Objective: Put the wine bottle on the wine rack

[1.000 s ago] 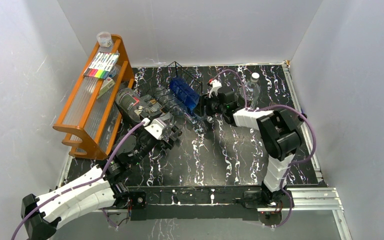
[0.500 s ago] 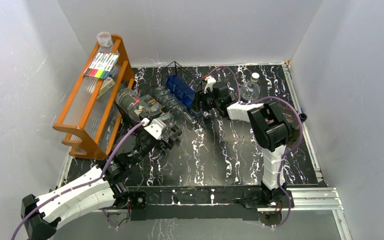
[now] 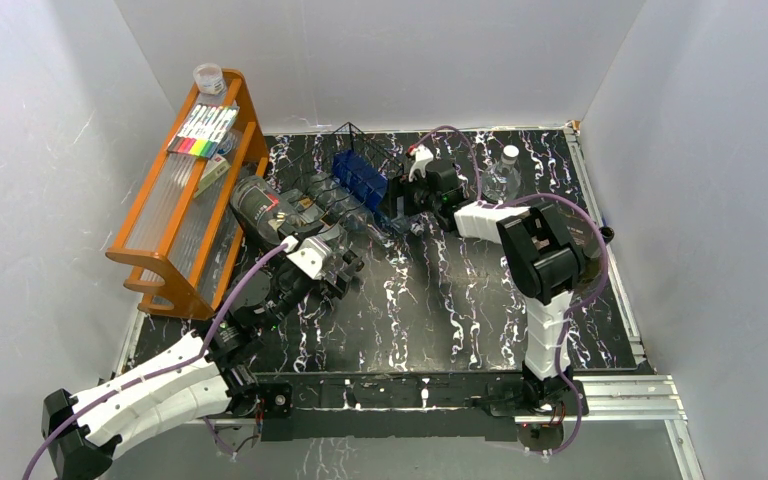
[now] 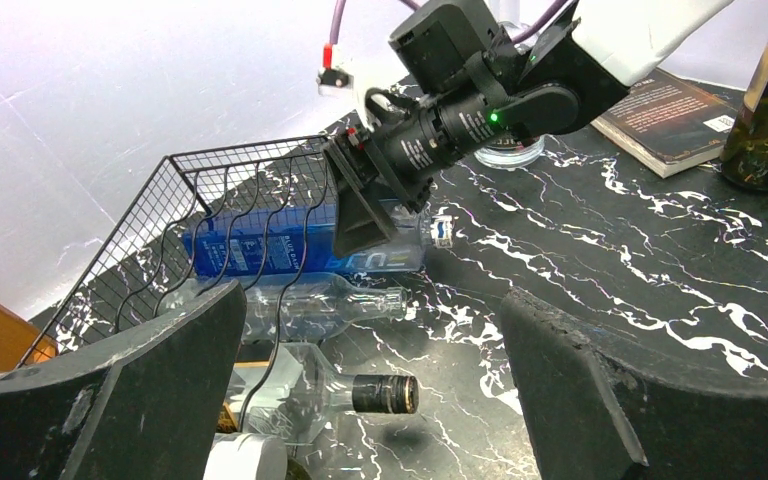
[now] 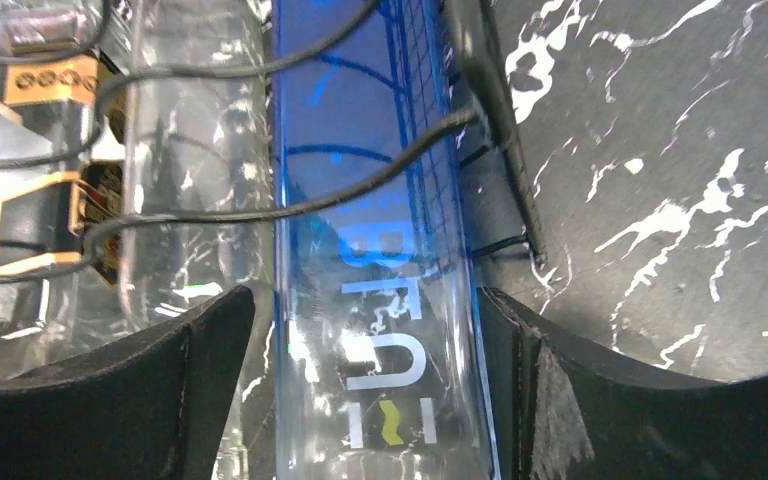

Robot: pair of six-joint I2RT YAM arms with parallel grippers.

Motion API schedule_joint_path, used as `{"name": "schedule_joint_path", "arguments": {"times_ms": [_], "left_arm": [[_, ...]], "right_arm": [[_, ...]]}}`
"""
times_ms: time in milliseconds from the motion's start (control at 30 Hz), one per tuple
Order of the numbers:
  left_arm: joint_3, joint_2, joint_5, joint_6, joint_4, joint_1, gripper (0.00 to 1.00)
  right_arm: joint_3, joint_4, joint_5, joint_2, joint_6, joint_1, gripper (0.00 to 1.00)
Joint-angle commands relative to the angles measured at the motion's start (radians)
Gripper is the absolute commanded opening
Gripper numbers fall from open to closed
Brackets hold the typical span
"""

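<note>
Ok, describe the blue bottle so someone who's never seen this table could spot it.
Start at the orange wooden shelf on the left, then look right to the low black wire rack. The blue bottle lies on its side in that rack. The bottles beside it are clear glass; it alone is blue with white lettering.

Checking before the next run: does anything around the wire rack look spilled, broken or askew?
Nothing looks spilled or broken. The blue bottle lies in the wine rack beside a clear bottle, with the right gripper around it. The left gripper hangs open nearby.
</note>
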Motion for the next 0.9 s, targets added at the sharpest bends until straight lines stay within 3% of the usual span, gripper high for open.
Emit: {"name": "schedule_joint_path", "arguments": {"times_ms": [0,233,367,533,700,867], "left_arm": [[0.005,-0.006,0.003,-0.017,0.024,0.002,0.98],[0.034,0.010,-0.004,-0.045,-0.016,0.002,0.98],[0.086,0.020,-0.019,-0.126,-0.098,0.001,0.98],[0.133,-0.006,-0.120,-0.359,-0.300,0.002,0.98],[0.256,-0.001,-0.270,-0.729,-0.704,0.002,0.98],[0.334,0.039,-0.198,-0.860,-0.870,0.002,0.98]], "right_arm": [[0.060,0.110,0.043,-0.127,-0.013,0.000,0.91],[0.005,-0.015,0.096,-0.234,-0.011,-0.001,0.95],[-0.030,-0.168,0.160,-0.355,0.021,0.000,0.95],[0.036,-0.527,0.232,-0.513,0.044,-0.001,0.92],[0.041,-0.803,0.361,-0.725,0.099,-0.001,0.94],[0.064,-1.016,0.517,-0.903,0.164,-0.003,0.95]]}}
